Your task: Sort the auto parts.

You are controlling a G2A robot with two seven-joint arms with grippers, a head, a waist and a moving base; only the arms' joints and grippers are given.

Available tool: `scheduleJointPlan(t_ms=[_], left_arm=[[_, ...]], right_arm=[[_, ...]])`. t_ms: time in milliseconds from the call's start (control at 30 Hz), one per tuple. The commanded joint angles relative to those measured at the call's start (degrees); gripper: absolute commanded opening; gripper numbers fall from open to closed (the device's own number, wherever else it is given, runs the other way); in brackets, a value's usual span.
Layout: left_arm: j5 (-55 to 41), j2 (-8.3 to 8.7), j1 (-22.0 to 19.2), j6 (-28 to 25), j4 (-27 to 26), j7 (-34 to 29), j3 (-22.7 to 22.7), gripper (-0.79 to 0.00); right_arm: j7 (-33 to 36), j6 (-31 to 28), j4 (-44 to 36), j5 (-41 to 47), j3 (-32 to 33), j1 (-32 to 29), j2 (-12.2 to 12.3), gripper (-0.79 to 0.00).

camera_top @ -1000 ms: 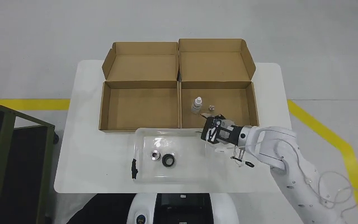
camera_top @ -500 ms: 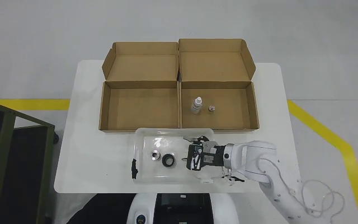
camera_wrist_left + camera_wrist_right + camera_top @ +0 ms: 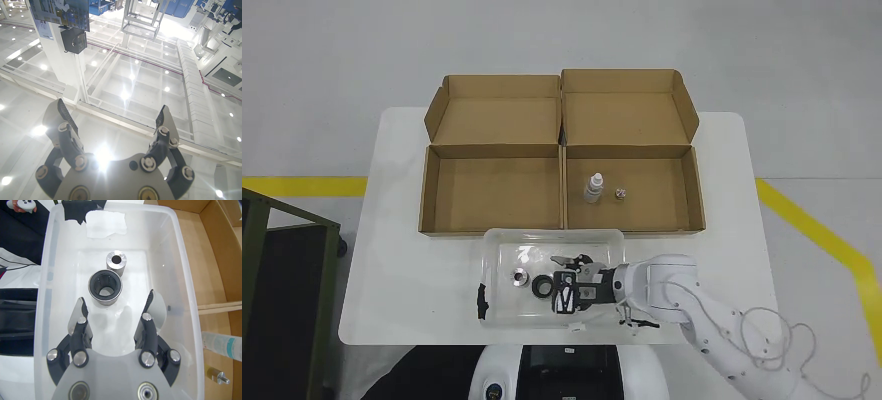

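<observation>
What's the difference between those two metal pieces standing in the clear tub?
The dark-rimmed ring is wider, with a large bore; the silver sleeve is narrower, with a small hole. The ring's top is black, the sleeve's bright metal. The ring stands nearer the right gripper than the sleeve. Both are upright hollow cylinders in the tub.

right pincer (image 3: 116, 297) inside bin (image 3: 186, 279), walls either side | black bearing (image 3: 105, 287) just ahead | steel sleeve (image 3: 116, 263) behind it
</observation>
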Motion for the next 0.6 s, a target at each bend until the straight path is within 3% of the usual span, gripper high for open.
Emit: scheduleJointPlan(t_ms=[0, 367, 567], left_arm=[[0.0, 0.0, 0.0, 0.0, 0.0, 0.0, 0.0, 0.0], [0.0, 0.0, 0.0, 0.0, 0.0, 0.0, 0.0, 0.0], [0.0, 0.0, 0.0, 0.0, 0.0, 0.0, 0.0, 0.0]], right_arm=[[0.0, 0.2, 1.0, 0.1, -1.1, 0.8, -0.3, -0.215], [-0.3, 1.5, 5.9, 1.1, -5.7, 4.6, -2.2, -0.179], [-0.9, 1.5, 8.0, 1.5, -7.3, 5.9, -3.0, -0.2]])
